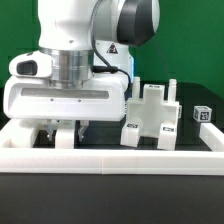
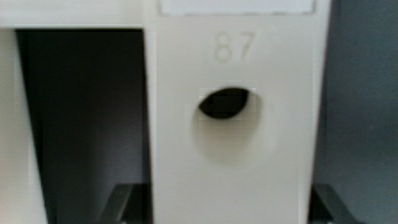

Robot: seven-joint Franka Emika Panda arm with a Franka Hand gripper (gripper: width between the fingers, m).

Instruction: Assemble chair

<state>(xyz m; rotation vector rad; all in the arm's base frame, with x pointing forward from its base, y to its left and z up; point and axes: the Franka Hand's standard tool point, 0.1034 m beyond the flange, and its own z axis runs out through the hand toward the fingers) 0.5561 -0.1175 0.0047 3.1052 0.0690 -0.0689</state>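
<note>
Arm low at the exterior view's left; gripper [image 1: 55, 133] down behind the rail [image 1: 100, 152]. Wrist view: fingers [image 2: 121, 206] clamped on a white panel [image 2: 231, 155], one on each long edge. The panel has one round hole [image 2: 224, 102]. It probably rests on the table, but the contact is hidden. Other chair parts [image 1: 150, 115] stand well apart, toward the exterior view's right.

Handling, judged: stiff, light plastic. The smooth faces could slip or pivot if pinched off-centre. Best hold is across the narrow width, near mid-length, clear of the hole.
</note>
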